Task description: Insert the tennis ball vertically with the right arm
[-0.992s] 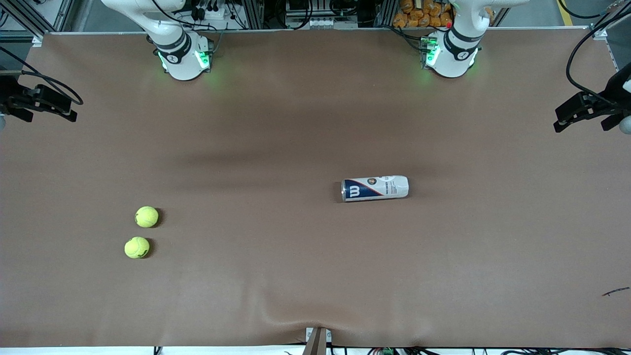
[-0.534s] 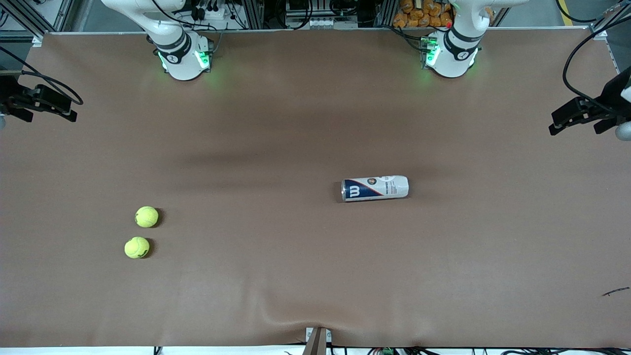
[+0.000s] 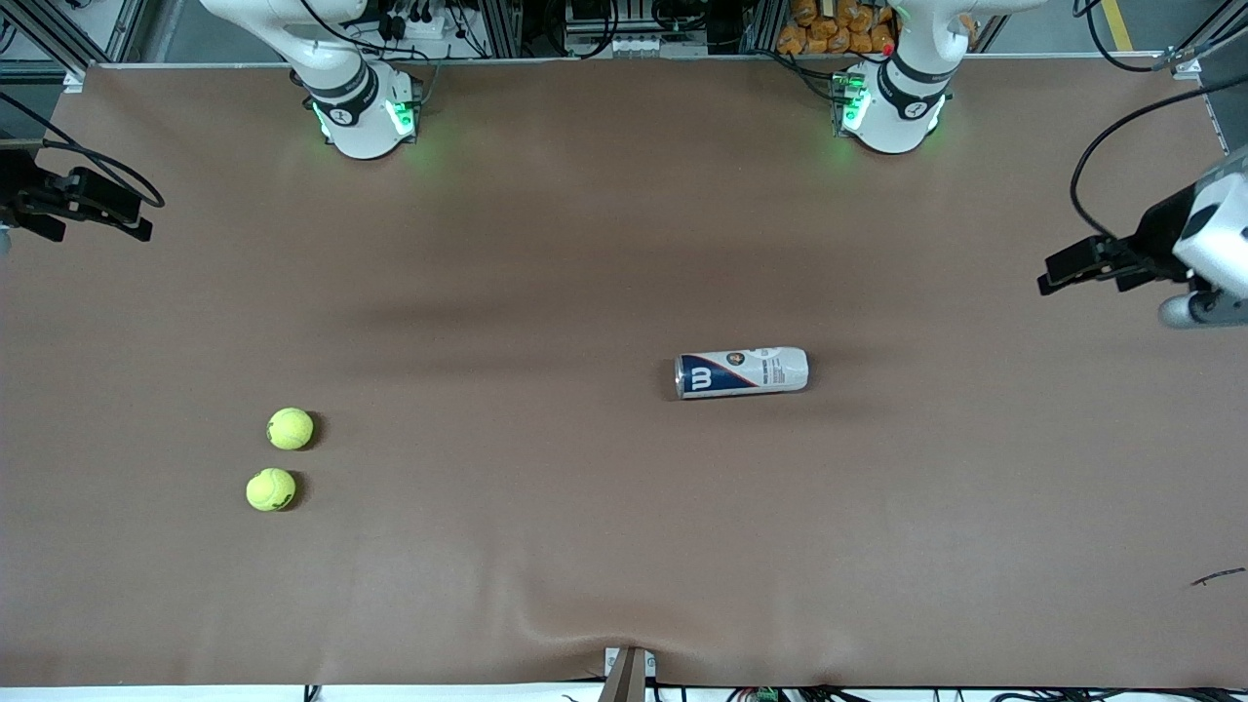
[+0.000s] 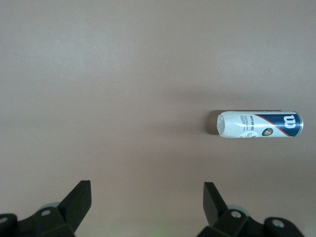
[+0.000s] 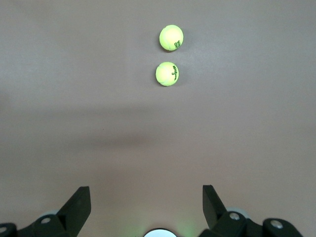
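Brown matting covers the whole desk, wrinkled a little at the edge nearest the front camera. My two tennis balls lie toward the right arm's end: the first tennis ball sits just beside the second tennis ball, which is the nearer of the pair to the front camera, and a small gap separates them. From my right wrist I see both of them well ahead of my right pincer, whose fingers are spread wide with nothing between them. That right pincer hangs over the desk's edge at my right arm's end.

My ball can lies on its side near the middle of the desk, well apart from the balls, its blue-banded end pointing toward them. My left pincer is also spread wide and empty, hovering over the desk's edge at my left arm's end, with the can in its sight.
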`<state>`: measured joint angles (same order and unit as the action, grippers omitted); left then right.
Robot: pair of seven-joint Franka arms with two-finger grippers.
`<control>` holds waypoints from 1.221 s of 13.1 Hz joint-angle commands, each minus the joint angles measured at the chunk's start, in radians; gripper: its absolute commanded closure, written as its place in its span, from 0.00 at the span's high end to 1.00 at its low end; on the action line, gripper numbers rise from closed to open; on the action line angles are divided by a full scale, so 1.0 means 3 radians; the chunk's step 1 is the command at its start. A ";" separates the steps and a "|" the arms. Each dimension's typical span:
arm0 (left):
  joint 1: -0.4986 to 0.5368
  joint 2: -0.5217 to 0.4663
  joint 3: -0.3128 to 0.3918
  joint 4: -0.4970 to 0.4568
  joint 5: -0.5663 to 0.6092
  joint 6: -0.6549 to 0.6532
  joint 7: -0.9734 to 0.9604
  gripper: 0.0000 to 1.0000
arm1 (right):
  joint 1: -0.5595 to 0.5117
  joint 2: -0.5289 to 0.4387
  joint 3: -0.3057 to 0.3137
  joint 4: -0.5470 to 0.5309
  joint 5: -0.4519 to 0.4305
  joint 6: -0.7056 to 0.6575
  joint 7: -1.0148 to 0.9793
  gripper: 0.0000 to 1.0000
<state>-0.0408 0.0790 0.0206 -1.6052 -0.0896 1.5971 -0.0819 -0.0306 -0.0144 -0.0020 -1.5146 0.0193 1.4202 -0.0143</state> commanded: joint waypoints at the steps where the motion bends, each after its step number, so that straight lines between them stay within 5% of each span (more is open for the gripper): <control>1: -0.0068 0.0247 -0.0007 0.0181 0.0042 -0.0011 -0.0060 1.00 | -0.0015 0.0083 -0.0008 0.0038 -0.0054 -0.0020 0.0001 1.00; 3: -0.0038 0.0416 -0.0007 0.0268 -0.0043 -0.0011 -0.0105 1.00 | -0.0021 0.0145 -0.0009 0.0013 -0.0059 -0.0020 0.0012 1.00; 5: 0.0033 0.0559 0.0029 0.0278 -0.0639 0.0025 -0.0451 1.00 | -0.0015 0.0211 -0.0014 -0.0003 -0.0059 0.0016 0.0017 1.00; 9: 0.0019 0.0759 -0.0007 0.0268 -0.1091 0.0301 -0.1376 1.00 | -0.0092 0.0222 -0.0014 -0.0222 -0.0054 0.0180 0.0017 1.00; 12: -0.0267 0.0836 -0.0033 0.0273 -0.1108 0.0500 -0.2475 1.00 | -0.0209 0.0217 -0.0019 -0.0569 -0.0059 0.0470 0.0017 1.00; 16: -0.0472 0.0933 -0.0033 0.0258 -0.1317 0.0643 -0.3161 1.00 | -0.0271 0.0293 -0.0019 -0.0949 -0.0054 0.0962 -0.0014 1.00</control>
<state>-0.1680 0.3371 0.0038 -1.5460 -0.4563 1.7756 -0.9414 -0.1062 0.0804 -0.0238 -1.7544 0.0165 1.6745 -0.0171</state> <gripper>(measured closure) 0.000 0.000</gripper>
